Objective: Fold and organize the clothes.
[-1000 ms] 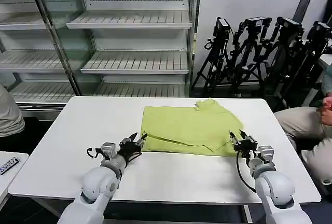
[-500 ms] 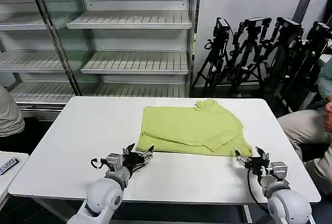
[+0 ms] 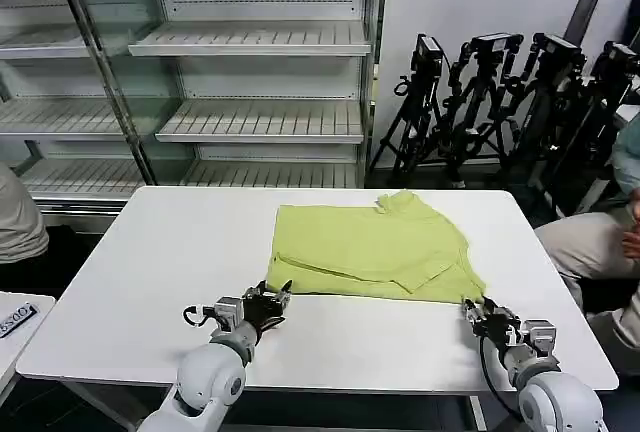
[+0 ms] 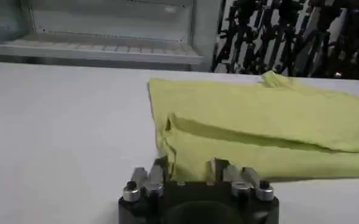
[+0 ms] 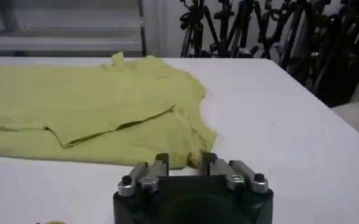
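The clothes are one lime T-shirt (image 3: 375,250), lying partly folded in the middle of the white table (image 3: 130,282), with a flap doubled over along its near side. My left gripper (image 3: 268,302) stands open just in front of the shirt's near left corner (image 4: 167,146); in the left wrist view its fingertips (image 4: 189,165) frame that edge without touching it. My right gripper (image 3: 478,313) is open at the near right corner, and the corner's tip (image 5: 194,152) lies between its fingers (image 5: 161,163).
Empty glass-fronted shelves (image 3: 250,72) stand behind the table. Several black tripods (image 3: 500,102) crowd the back right. A seated person (image 3: 590,242) is at the right edge, another person (image 3: 18,217) at the left. Bare tabletop surrounds the shirt.
Both grippers have drawn back toward the table's near edge over the last second. The shirt's near right corner now reaches slightly further right and nearer.
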Robot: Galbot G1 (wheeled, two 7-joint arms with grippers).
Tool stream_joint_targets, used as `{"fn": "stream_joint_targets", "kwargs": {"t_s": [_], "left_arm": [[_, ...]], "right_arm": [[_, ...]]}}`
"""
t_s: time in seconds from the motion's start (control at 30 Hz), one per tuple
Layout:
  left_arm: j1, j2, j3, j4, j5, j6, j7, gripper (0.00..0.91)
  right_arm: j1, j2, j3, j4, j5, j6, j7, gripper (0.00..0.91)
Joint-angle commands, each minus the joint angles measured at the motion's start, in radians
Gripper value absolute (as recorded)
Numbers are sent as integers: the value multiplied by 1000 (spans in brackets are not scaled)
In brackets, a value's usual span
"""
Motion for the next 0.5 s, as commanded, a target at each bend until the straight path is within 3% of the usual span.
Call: {"fn": "stream_joint_targets", "kwargs": {"t_s": [0.03, 0.3, 0.5], "left_arm": [[-2, 0, 6, 5, 11, 1, -1, 10], [85, 26, -36, -83, 49, -20, 34, 10], [246, 74, -138, -228, 45, -16, 60, 10]], "right_arm": [[7, 0, 2, -8, 17, -7, 3, 0], [-149, 17, 27, 140, -3, -6, 4, 0], [-339, 44, 53, 302, -52, 18, -3, 0]]}}
